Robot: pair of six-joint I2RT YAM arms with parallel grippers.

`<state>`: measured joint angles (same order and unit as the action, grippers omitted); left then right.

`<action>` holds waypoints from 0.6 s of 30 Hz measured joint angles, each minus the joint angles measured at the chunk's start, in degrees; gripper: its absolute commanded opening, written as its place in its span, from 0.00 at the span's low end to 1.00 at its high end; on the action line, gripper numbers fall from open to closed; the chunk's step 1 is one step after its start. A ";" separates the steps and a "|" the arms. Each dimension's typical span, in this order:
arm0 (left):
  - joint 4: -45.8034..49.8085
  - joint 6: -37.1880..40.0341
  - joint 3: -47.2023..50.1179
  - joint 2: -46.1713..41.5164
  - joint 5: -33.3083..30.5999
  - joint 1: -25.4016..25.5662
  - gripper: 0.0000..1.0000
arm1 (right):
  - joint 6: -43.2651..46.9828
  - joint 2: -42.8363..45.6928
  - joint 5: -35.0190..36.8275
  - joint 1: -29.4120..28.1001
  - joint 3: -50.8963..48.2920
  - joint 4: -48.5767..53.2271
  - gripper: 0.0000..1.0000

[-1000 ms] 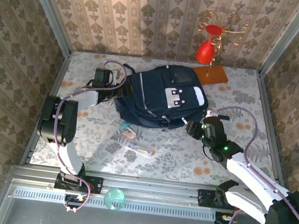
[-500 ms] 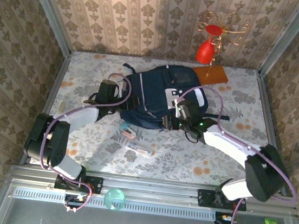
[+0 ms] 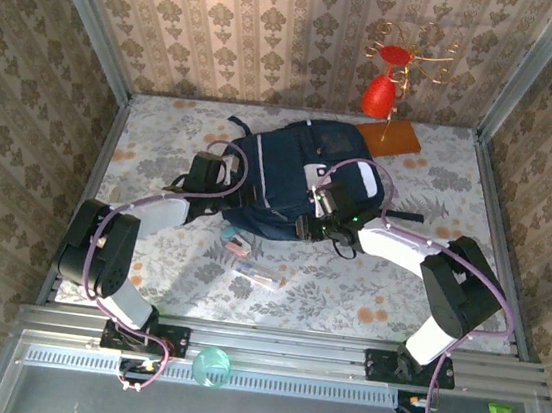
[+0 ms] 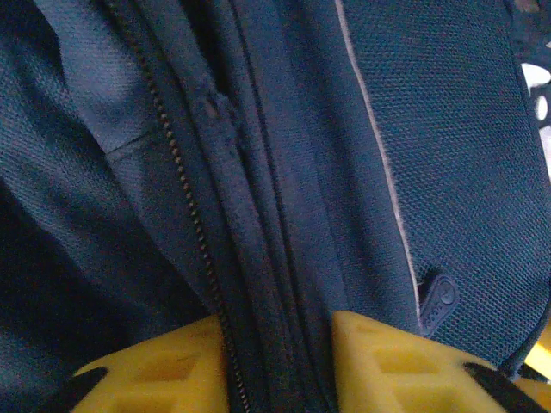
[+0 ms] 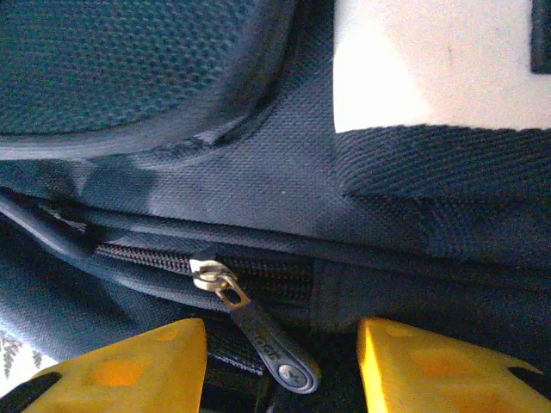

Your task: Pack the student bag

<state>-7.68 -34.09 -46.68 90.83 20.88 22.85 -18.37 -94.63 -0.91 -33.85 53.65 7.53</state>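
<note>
Student bag (image 3: 295,174), large navy fabric backpack, lies mid-surface (image 3: 396,292) | left claw (image 4: 280,366) pinches its zip-seam fold | right claw (image 5: 280,366) half open astride the silver-and-black zip pull (image 5: 258,340), holding nothing | we advise: grip the tab squarely, pull along the teeth, left anchoring.

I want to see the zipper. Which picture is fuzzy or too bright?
Left wrist view: the big dark navy fabric backpack looks dim and soft; right wrist view: the silver metal zipper pull is sharp, the white fabric patch glares washed-out.
</note>
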 measured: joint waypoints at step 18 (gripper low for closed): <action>-0.63 0.31 -0.09 0.98 0.11 0.00 0.02 | -1.88 -1.70 -1.51 1.25 1.51 0.09 0.16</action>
<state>-8.32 -33.78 -46.76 91.81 20.99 22.85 -20.25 -96.33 -2.42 -32.60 55.16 7.62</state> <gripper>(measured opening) 0.102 0.204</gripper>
